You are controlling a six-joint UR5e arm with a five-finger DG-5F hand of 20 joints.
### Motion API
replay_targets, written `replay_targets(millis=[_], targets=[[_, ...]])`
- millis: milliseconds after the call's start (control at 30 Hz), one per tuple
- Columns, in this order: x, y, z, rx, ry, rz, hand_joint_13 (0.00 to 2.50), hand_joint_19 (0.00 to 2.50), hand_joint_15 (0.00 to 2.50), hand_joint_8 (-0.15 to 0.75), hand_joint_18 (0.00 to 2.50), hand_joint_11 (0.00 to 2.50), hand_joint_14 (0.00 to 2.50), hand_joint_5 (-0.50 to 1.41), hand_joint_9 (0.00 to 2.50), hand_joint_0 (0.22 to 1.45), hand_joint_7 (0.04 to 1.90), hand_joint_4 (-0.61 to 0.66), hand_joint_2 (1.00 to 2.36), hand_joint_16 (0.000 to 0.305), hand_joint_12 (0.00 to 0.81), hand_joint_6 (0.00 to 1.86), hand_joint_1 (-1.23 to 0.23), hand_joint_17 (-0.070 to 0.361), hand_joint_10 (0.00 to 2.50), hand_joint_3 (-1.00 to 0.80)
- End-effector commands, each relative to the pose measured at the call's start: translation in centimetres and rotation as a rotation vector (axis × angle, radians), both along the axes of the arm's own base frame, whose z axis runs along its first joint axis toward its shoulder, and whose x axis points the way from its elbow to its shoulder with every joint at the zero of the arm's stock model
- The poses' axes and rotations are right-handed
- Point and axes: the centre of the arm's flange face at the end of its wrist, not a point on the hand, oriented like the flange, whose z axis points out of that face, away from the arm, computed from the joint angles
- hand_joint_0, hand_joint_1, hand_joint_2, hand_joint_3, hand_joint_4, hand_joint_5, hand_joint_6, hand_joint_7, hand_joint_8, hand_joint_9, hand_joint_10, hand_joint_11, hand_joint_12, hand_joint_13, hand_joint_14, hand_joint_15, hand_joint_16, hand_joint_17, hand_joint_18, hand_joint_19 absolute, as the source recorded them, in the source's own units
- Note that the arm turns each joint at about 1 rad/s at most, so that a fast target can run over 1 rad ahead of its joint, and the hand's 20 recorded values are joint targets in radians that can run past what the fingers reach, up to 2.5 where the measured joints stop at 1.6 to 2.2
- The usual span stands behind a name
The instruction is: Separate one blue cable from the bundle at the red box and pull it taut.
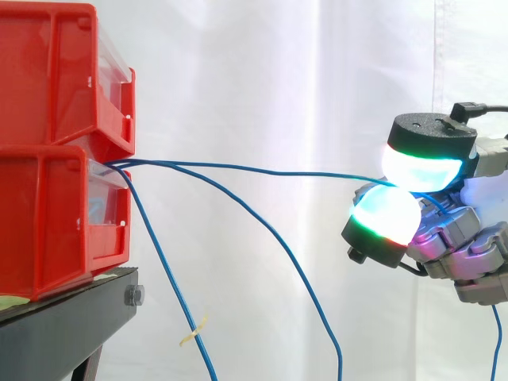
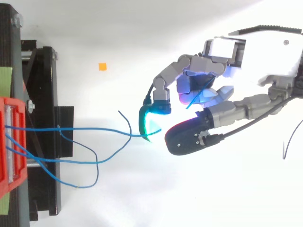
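You'll see glossy red plastic bins (image 1: 55,119) on a matt black stand (image 1: 71,325), a smooth-sheathed blue cable (image 1: 262,169), a hand (image 2: 213,92) of matt grey shells and translucent pads (image 1: 385,213), and a matt white cloth curtain (image 1: 262,79).

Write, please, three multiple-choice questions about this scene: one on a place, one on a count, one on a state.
1. Where does the thin blue cable held by the hand start?
A. at the stacked red plastic bins
B. at a metal hook
C. at a cardboard reel

2. How many red bins are stacked in the side view?
A. one
B. two
C. four

3. What is the hand's state?
A. open, fingers straight
B. curled, holding nothing
C. pinching the cable

Answers:
1 A: the cable runs nearly level from the bins' front to the hand.
2 B: one bin sits on the other.
3 C: the glowing pads close on the cable.
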Motion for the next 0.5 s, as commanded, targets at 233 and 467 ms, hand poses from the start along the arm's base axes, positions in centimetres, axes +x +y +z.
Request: replay_targets(millis=[233,467], targets=[[-0.01,0.00,0.00,0.000,0.001,0.000,0.77,1.38,1.88,0.315,1.24,2.33,2.50,-0.19,0.21,0.64,0.96,-0.20,1.02,0.050,0.469,0.90,-0.68,0.113,2.50,-0.03],[-0.01,0.00,0.00,0.000,0.001,0.000,0.77,1.37,1.88,0.310,1.25,2.34,2.50,-0.19,0.21,0.65,0.96,-0.20,1.02,0.052,0.469,0.90,-0.68,0.116,2.50,-0.04]])
